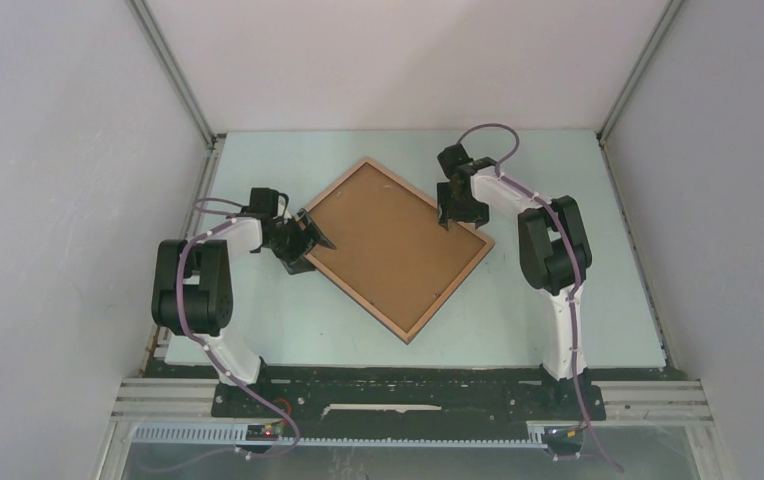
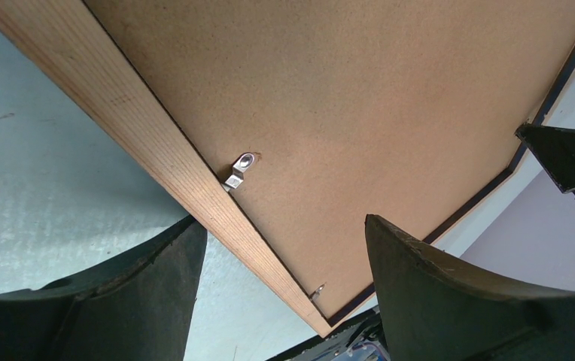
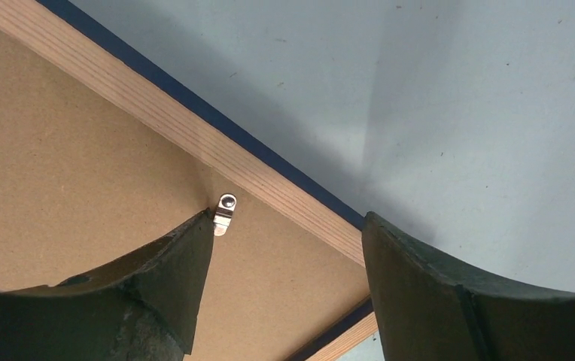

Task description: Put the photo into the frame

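The photo (image 1: 396,245) lies picture side down, only its plain brown board back showing. It sits inside the frame (image 2: 156,143), whose pale wood face is up and whose dark blue face rests on the desk (image 1: 558,250). The pair lies flat near the middle of the desk, turned cornerwise like a diamond. Small metal tabs (image 3: 225,213) sit at the inner edge of the rim, over the board; whether they lock it in I cannot tell.

The left gripper (image 1: 313,238) is at the frame's left side and the right gripper (image 1: 455,215) at its far right side. Each is wide open with nothing in it, one finger above the board and the other above the desk, so each straddles the wood rim.

The set looks light, stiff and thin, and the board smooth. Lying flat, it probably gives little to grasp. The rim seems the safest hold, since pressing on the board could tip or shift it.
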Robot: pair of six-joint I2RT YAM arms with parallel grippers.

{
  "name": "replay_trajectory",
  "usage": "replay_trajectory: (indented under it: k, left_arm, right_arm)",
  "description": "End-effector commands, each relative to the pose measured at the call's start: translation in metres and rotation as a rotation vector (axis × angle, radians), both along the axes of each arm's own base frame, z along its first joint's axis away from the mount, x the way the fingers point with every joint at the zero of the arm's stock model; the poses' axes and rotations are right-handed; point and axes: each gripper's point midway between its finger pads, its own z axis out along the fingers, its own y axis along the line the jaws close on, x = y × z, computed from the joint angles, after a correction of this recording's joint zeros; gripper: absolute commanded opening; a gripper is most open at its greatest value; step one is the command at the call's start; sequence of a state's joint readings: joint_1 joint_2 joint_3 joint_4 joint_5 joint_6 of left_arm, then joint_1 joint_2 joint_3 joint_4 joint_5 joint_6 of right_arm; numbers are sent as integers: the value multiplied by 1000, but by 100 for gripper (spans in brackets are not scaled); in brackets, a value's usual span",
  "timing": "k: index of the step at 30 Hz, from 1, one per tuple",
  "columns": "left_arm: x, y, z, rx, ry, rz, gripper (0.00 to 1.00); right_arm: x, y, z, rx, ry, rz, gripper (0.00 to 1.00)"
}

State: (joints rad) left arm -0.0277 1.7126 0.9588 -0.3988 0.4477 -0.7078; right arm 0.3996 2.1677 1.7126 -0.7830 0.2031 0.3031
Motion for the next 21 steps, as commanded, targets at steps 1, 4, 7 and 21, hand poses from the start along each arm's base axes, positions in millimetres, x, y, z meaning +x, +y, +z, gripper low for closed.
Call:
replay_trajectory:
  k: [1,4,7,21]
  left_arm:
    - [11,-2,2,-17,-50,-1,82]
    - [11,-2,2,-16,-47,0,82]
    - [10,-2,1,-16,-44,0,82]
    - [11,-2,-1,-14,-45,-4,83]
  right_arm:
    - [0,0,-6,-13,24,22,76]
    - [0,0,-8,-1,36,28,67]
    - [-1,-1,-9,6,41,27,56]
    - [2,3,1,91,1,31,0]
